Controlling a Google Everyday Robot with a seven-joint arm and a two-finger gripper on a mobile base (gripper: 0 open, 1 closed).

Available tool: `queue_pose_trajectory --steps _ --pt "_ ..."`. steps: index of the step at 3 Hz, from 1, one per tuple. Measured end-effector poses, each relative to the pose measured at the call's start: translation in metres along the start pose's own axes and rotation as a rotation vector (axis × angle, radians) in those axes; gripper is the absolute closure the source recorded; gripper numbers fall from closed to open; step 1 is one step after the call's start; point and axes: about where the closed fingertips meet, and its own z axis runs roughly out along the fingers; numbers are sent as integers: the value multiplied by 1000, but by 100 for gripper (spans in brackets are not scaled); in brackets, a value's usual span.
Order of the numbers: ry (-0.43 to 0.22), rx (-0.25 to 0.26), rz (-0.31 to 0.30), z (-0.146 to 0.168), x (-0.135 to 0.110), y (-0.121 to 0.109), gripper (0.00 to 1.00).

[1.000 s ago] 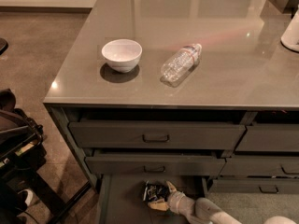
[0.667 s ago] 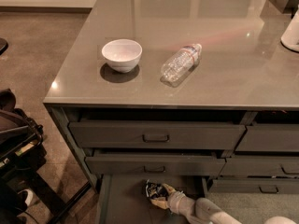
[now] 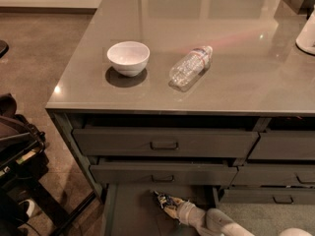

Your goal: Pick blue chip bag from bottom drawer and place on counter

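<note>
The blue chip bag [image 3: 163, 199], crumpled dark foil with white patches, lies in the open bottom drawer [image 3: 129, 211], under the two handled drawers. My gripper [image 3: 171, 209] comes in from the lower right and is at the bag, its pale fingertips touching or around it. The counter [image 3: 241, 58] is a glossy grey-brown slab above the drawers.
A white bowl [image 3: 128, 58] and a clear plastic bottle [image 3: 190, 67] lying on its side rest on the counter. A white object [image 3: 307, 33] stands at the counter's right edge. Dark equipment [image 3: 17, 151] stands on the floor at left. More drawers [image 3: 283, 173] lie to the right.
The gripper has stayed at the bag in the drawer. The bag appears to have shifted slightly and looks more gathered against the fingertips.
</note>
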Motion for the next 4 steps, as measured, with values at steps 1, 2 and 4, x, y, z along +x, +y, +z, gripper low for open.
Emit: queue_pose_trajectory --steps 1,2,4 --pt "0 0 0 0 0 0 100" --pt "-3 -44 30 -3 2 10 100" --pt "23 -89 -14 -108 -60 31 100"
